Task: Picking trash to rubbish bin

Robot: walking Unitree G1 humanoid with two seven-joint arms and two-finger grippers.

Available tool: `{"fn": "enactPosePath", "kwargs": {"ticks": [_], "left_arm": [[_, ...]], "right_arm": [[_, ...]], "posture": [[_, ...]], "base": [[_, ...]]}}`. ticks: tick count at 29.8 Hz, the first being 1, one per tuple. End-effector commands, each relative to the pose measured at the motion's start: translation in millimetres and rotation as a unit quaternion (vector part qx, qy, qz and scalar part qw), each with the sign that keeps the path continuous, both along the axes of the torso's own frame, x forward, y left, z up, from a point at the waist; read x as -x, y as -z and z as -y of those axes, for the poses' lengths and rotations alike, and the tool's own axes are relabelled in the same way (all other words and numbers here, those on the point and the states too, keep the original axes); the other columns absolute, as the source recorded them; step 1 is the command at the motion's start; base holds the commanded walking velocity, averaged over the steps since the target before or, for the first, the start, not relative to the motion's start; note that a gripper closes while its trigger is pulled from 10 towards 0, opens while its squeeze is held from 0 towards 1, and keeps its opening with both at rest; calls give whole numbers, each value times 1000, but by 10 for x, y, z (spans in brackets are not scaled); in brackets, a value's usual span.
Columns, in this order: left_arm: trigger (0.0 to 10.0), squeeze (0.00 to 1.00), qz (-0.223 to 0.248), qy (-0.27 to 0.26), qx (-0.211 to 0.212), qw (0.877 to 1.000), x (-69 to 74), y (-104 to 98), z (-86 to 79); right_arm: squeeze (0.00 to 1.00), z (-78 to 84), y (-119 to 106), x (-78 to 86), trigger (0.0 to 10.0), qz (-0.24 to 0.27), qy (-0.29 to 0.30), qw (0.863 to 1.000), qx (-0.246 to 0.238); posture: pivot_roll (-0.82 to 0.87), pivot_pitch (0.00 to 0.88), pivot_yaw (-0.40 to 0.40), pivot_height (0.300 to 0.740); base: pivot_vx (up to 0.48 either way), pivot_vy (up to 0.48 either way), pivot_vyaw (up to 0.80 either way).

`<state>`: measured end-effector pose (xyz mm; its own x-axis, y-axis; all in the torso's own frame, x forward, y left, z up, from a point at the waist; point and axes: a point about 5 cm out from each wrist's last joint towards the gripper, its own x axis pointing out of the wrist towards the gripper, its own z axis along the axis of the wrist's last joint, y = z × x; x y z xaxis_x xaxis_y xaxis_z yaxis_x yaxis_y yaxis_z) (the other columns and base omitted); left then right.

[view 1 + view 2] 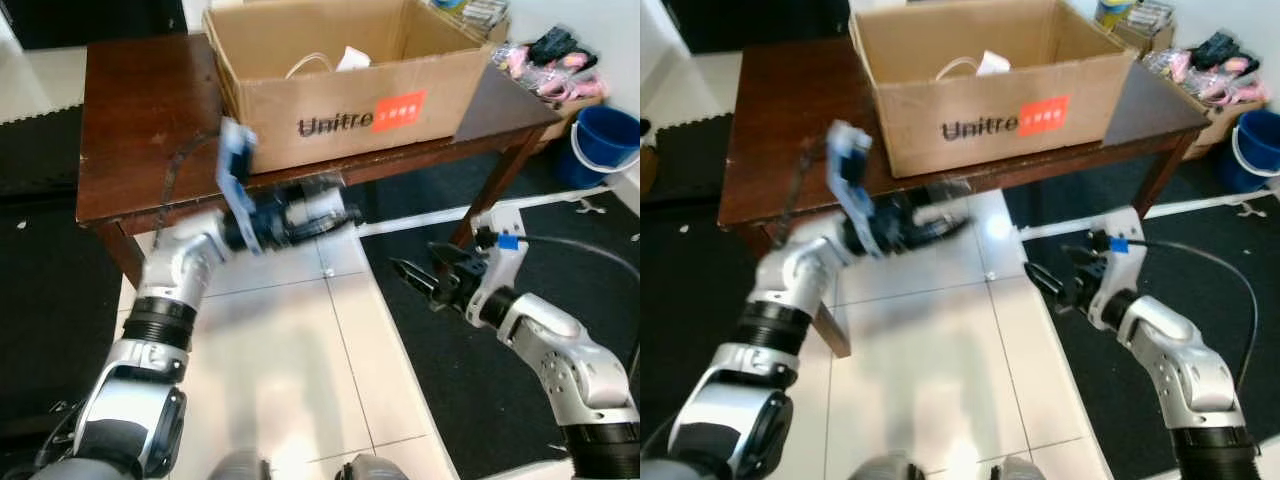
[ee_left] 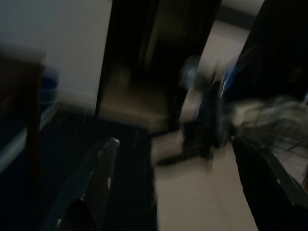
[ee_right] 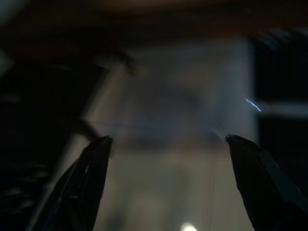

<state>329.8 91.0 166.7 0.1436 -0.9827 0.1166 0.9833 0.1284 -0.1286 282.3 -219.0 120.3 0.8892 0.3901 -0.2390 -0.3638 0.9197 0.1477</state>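
The open brown corrugated cardboard box (image 1: pixel 345 95), printed with black lettering and an orange patch, sits on the dark polished wooden counter (image 1: pixel 140 110) with white crumpled trash (image 1: pixel 350 58) inside. The left gripper (image 1: pixel 335 212) hovers higher than the counter's front edge, blurred; its fingers stand apart. The right gripper (image 1: pixel 415 277), fingers spread wide and empty, hangs over glossy white floor tiles (image 1: pixel 290 380).

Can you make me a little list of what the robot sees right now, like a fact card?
Big thing on table: open brown cardboard box with white scraps inside
Table: dark brown wooden table
Floor: white tiles with black mats either side
Left gripper: raised higher than the table edge, blurred
Right gripper: fingers open, empty, just above table height
Far right: blue plastic bucket
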Motion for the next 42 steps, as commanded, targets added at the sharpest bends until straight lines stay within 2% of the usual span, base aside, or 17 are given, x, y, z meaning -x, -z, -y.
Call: {"fn": "enactPosePath", "kwargs": {"ticks": [1, 4, 5, 6, 11, 16, 21, 22, 24, 25, 28, 29, 33, 36, 38, 39, 42], "left_arm": [[10000, 0, -6, -13, -48, 999, 12, 165, -64], [10000, 0, -23, -66, -199, 977, 32, 669, -110], [10000, 0, -23, -66, -199, 977, 32, 669, -110], [10000, 0, -38, -99, -248, 963, 56, 873, -152], [10000, 0, -49, -137, -290, 946, 88, 1058, -192], [10000, 0, -49, -222, -382, 896, 130, 1343, -330], [10000, 0, -59, -257, -411, 873, 195, 1484, -403], [10000, 0, -81, -279, -429, 856, 283, 1614, -452], [10000, 0, -91, -287, -437, 848, 330, 1674, -472], [10000, 0, -115, -298, -455, 832, 461, 1818, -506], [10000, 0, -138, -311, -457, 822, 545, 1903, -532], [10000, 0, -174, -341, -471, 795, 708, 2053, -617], [10000, 0, -197, -355, -489, 772, 863, 2174, -700], [10000, 0, -236, -368, -515, 738, 1117, 2336, -837], [10000, 0, -243, -371, -519, 731, 1163, 2362, -863], [10000, 0, -259, -364, -542, 712, 1352, 2455, -962], [10000, 0, -270, -360, -555, 699, 1480, 2511, -1026]], "right_arm": [[0, 66, 53, -8, 10000, -4, 23, 1000, 10], [0, 217, 393, 17, 10000, -52, 91, 994, 3], [0, 217, 393, 17, 10000, -52, 91, 994, 3], [0, 273, 576, 60, 10000, -77, 122, 990, -6], [0, 374, 862, 161, 10000, -119, 171, 978, -17], [0, 525, 1321, 473, 10000, -189, 271, 943, -38], [0, 537, 1508, 644, 10000, -224, 306, 924, -43], [0, 517, 1643, 784, 10000, -253, 329, 909, -52], [0, 502, 1697, 844, 10000, -264, 337, 902, -58], [0, 453, 1810, 978, 10000, -289, 360, 884, -79], [0, 419, 1878, 1067, 10000, -306, 373, 872, -86], [0, 340, 1996, 1234, 10000, -340, 383, 855, -79], [0, 263, 2075, 1351, 10000, -363, 387, 844, -78], [0, 139, 2164, 1491, 10000, -393, 384, 832, -76], [0, 116, 2178, 1514, 10000, -397, 382, 831, -74], [0, 36, 2227, 1603, 10000, -416, 373, 827, -67], [0, -11, 2257, 1667, 10000, -427, 370, 823, -63]], "posture": [[49, 88, -15, 740], [49, 88, -15, 740], [49, 88, -15, 740], [49, 88, -15, 740], [44, 94, -16, 740], [44, 94, -16, 740], [45, 95, -9, 740], [45, 95, -9, 740], [45, 95, -9, 740], [49, 93, -9, 740], [49, 93, -9, 740], [53, 86, -12, 740], [53, 86, -12, 740], [53, 86, -12, 740], [53, 86, -12, 740], [66, 76, -24, 740], [72, 75, -28, 740]], "base": [[0, 0, 0], [0, 0, 0], [0, 0, 0], [0, 0, 0], [0, 0, 0], [0, 0, 0], [0, 0, 0], [0, 0, 0], [0, 0, 0], [0, 0, 0], [0, 0, 0], [0, 0, 0], [0, 0, 0], [0, 0, 0], [0, 0, 0], [0, 0, 0], [0, 0, 0]]}}
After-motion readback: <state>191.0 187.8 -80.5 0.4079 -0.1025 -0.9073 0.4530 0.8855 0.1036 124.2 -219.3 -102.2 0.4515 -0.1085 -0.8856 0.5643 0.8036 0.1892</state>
